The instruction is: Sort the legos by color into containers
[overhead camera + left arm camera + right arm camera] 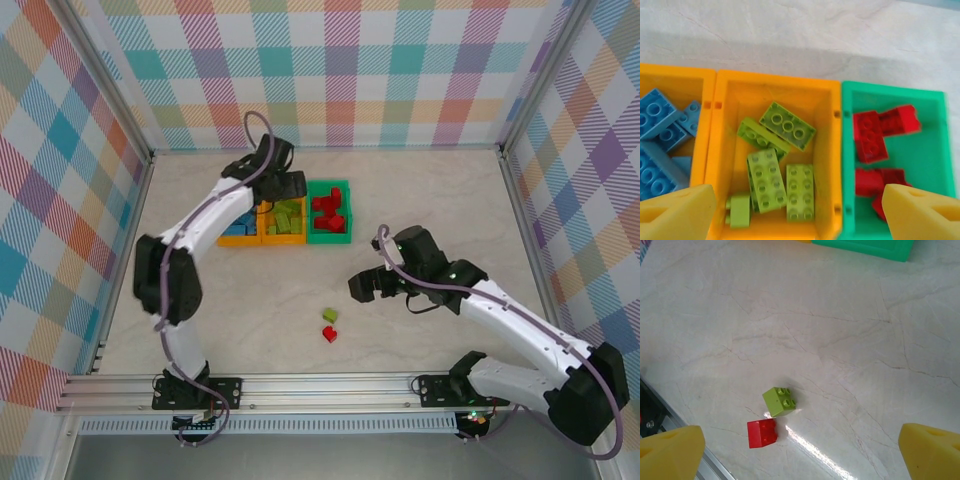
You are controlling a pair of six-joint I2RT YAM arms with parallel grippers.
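Observation:
Three joined containers stand in a row: an orange bin (705, 150) with blue legos (655, 115), a middle orange bin (775, 80) with several lime legos (787, 125), and a green bin (890, 90) with red legos (870, 135). My left gripper (800, 217) hangs open above the middle bin (283, 240), with nothing between its yellow fingers (675, 212). A small lime brick (779, 401) and a small red brick (761, 433) lie side by side on the table. My right gripper (800, 455) is open above the table, just right of that pair (329, 324).
The metal rail (300, 390) runs along the table's near edge, close to the two loose bricks. Checked walls enclose the table on three sides. The green bin's near rim (860, 247) lies at the top of the right wrist view.

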